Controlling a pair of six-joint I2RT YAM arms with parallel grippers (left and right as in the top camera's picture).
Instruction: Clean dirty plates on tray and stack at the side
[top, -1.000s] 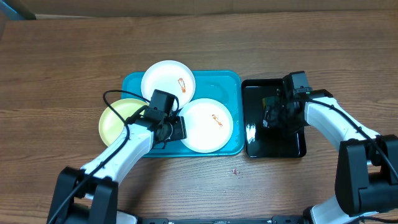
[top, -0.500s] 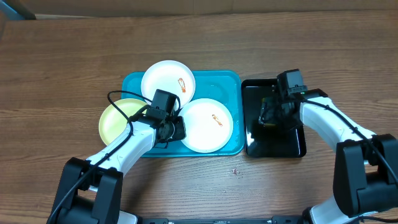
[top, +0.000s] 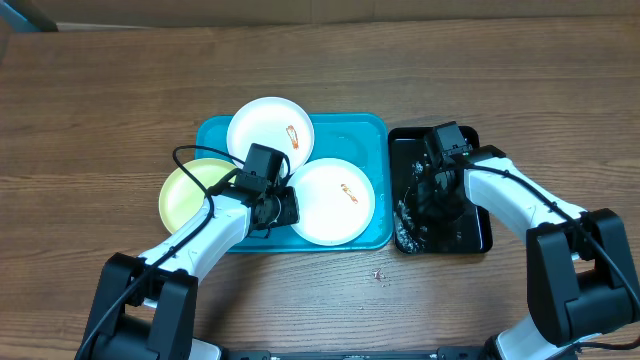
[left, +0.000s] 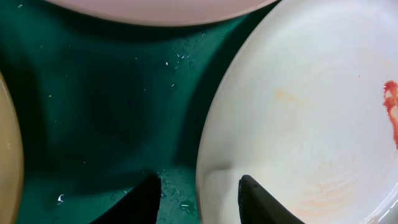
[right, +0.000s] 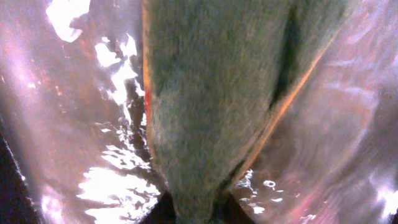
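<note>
A round pale yellow-green plate (top: 188, 195) overlaps the turquoise plastic tray's (top: 350, 128) 9 o'clock rim. The left arm (top: 190, 245) stretches forward, left gripper (left: 199, 186) part-open astride the front white plate's (top: 335, 205) 9 o'clock rim, seen only in its wrist view. The right arm (top: 510, 195) bends inward, right gripper (top: 427, 192) over the glossy black tray (top: 472, 235); its wrist view shows a green sponge (right: 205, 93), grip unclear.

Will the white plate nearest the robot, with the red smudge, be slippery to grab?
Probably a bit slippery: the round white plate looks smooth, and water drops dot the turquoise plastic tray beside it. It likely stays stiff, since its thin rim keeps a clean curve. Shallow and lying flat, it should slide rather than tip if pushed.
</note>
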